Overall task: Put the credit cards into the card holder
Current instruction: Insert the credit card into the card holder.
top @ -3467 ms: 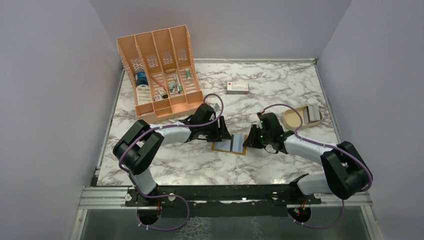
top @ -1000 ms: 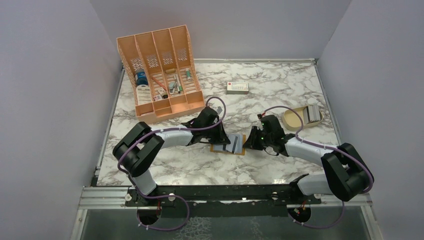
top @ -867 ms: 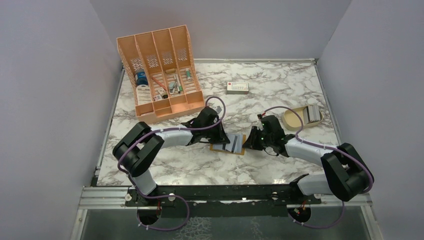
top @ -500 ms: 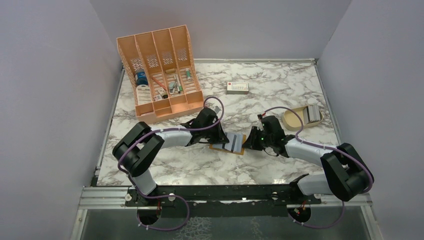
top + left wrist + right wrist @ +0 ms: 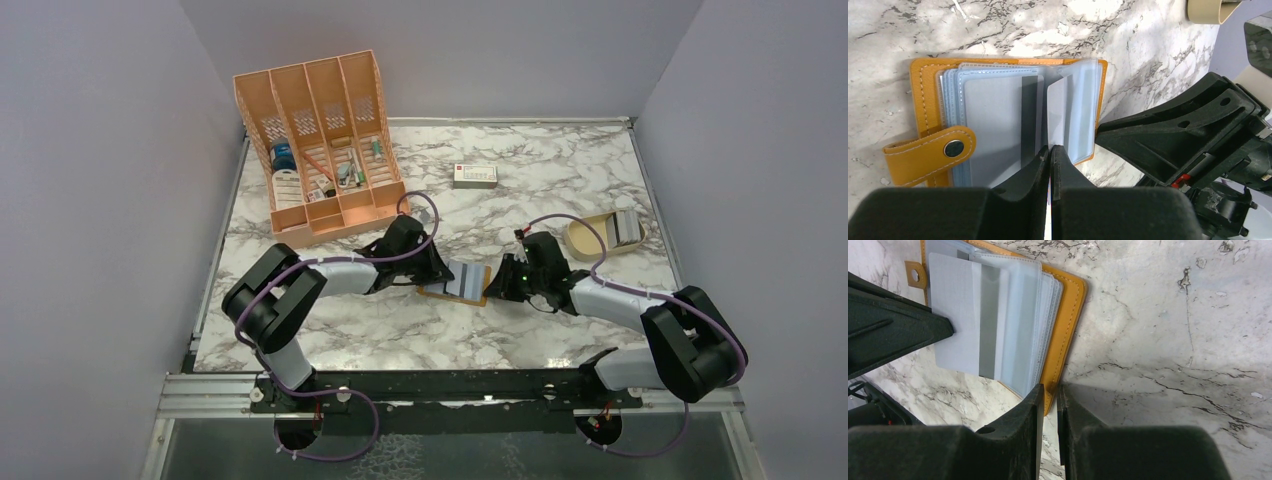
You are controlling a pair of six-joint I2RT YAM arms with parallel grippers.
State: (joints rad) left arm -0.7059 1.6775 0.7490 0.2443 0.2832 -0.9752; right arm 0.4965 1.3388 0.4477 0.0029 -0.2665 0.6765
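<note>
The mustard-orange card holder (image 5: 452, 293) lies open on the marble between both arms, its clear sleeves fanned out (image 5: 923, 100) (image 5: 1068, 325). My left gripper (image 5: 1050, 147) (image 5: 437, 272) is shut on the near edge of one grey-white credit card (image 5: 1057, 112) with a dark stripe (image 5: 955, 315). The card's far end lies in among the sleeves. My right gripper (image 5: 1049, 387) (image 5: 497, 285) is shut on the holder's orange right edge. More credit cards (image 5: 627, 227) stand in the tan dish (image 5: 588, 238) at the right.
A large orange desk organiser (image 5: 320, 140) filled with small items stands at the back left. A white box with a red mark (image 5: 474, 175) lies at the back centre. The two wrists sit close together over the holder.
The held card has tipped from steep to flatter over the sleeves. The left gripper and the holder have shifted slightly left and back. The right gripper keeps its hold.
</note>
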